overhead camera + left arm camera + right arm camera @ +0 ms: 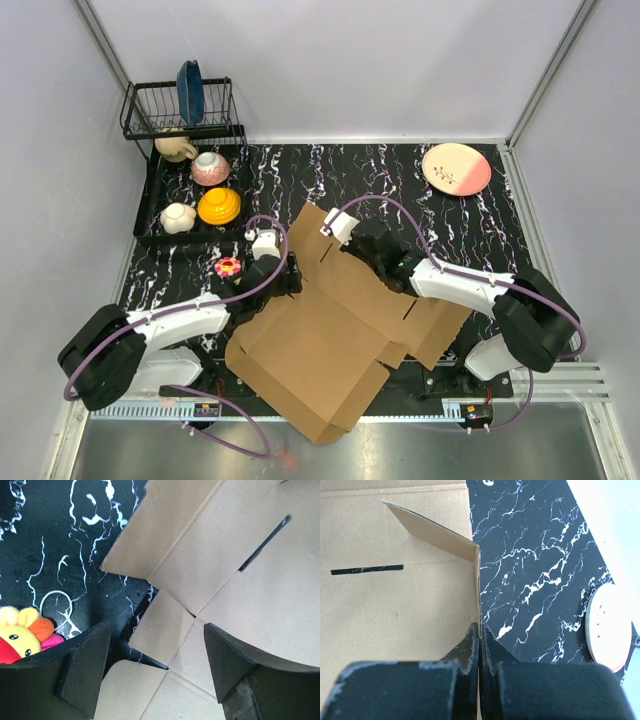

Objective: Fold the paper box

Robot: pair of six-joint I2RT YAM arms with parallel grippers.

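Box [320, 340] of brown cardboard lies mostly unfolded on the table [400, 170], toward its near edge. We see the right gripper [480, 630] clamped on 1 raised flap's edge, and the left gripper [156, 630] spread apart above another flap.

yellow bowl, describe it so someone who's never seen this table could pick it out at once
Look to the black wire dish rack at the far left corner. In the black tray in front of it, the yellow bowl sits at the near right. It alone is bright yellow; behind it is a pink bowl, beside it a white cup.
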